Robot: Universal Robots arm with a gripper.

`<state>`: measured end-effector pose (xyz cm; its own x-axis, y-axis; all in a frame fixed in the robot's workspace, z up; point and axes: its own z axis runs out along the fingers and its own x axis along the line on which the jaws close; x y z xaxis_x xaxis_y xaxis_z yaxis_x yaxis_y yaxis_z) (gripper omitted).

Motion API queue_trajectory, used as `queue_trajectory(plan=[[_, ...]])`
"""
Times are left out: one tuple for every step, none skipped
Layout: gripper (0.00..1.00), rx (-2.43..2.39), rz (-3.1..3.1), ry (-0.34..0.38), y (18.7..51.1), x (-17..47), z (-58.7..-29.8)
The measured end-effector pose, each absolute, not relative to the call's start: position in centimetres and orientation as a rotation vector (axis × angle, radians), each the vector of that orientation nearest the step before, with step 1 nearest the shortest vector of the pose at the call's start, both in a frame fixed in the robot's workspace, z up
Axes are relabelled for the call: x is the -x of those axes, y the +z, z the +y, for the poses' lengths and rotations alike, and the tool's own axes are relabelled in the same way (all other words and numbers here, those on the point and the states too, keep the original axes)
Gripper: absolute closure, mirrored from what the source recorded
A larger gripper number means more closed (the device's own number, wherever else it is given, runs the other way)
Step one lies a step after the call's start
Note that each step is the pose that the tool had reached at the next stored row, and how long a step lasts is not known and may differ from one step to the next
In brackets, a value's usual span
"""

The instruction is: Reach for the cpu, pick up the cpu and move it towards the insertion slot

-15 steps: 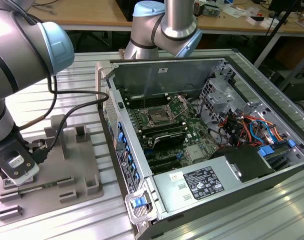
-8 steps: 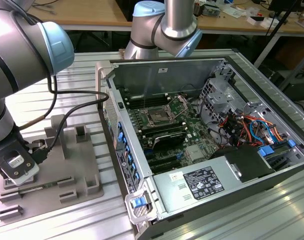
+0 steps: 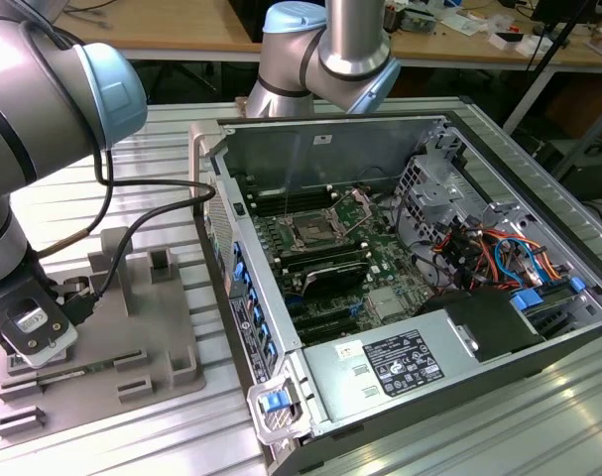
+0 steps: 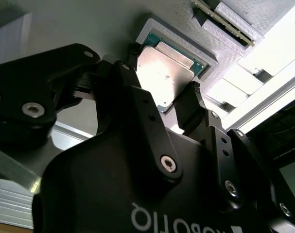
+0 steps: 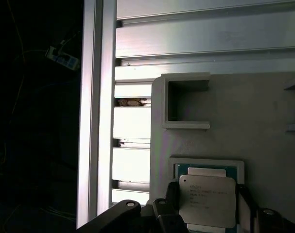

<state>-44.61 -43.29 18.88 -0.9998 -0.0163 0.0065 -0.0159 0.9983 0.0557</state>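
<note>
On the desk you've got the open computer case at the exterior view's right and the grey tray at its left, just beside the case's side wall. Insertion slot sits on the board inside the case, well apart from the tray. Hand is low over the tray's left end. In the first wrist view the cpu looks seated flat in its tray pocket, right under the hand and square to it. The hand is clamped on it. From your hand the slot lies toward the exterior view's right, case wall in between; I'd judge that's the relation that matters
</note>
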Motion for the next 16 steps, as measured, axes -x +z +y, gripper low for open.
queue_trajectory(plan=[[0.45,-0.025,-3.133,-0.087,18.88,44.61,-43.29],[0.45,-0.025,-3.134,-0.087,18.91,44.61,-43.29],[0.45,-0.025,-3.134,-0.087,18.97,44.61,-43.29],[0.45,-0.025,-3.133,-0.087,19.06,44.62,-43.29],[0.45,-0.025,-3.133,-0.087,19.18,44.62,-43.29],[0.45,-0.025,-3.133,-0.087,19.27,44.61,-43.29],[0.45,-0.025,-3.133,-0.087,19.28,44.61,-43.29],[0.45,-0.025,-3.134,-0.087,19.28,44.61,-43.29],[0.45,-0.025,-3.134,-0.087,19.28,44.61,-43.29],[0.45,-0.025,-3.133,-0.087,19.3,44.62,-43.29],[0.45,-0.025,-3.133,-0.087,19.31,44.61,-43.29],[0.45,-0.025,-3.133,-0.087,19.3,44.61,-43.29],[0.45,-0.025,-3.133,-0.087,19.3,44.61,-43.29],[0.45,-0.025,-3.133,-0.087,19.33,44.61,-43.29],[0.45,-0.025,-3.133,-0.087,19.39,44.62,-43.29],[0.45,-0.025,-3.133,-0.087,19.48,44.62,-43.29]])
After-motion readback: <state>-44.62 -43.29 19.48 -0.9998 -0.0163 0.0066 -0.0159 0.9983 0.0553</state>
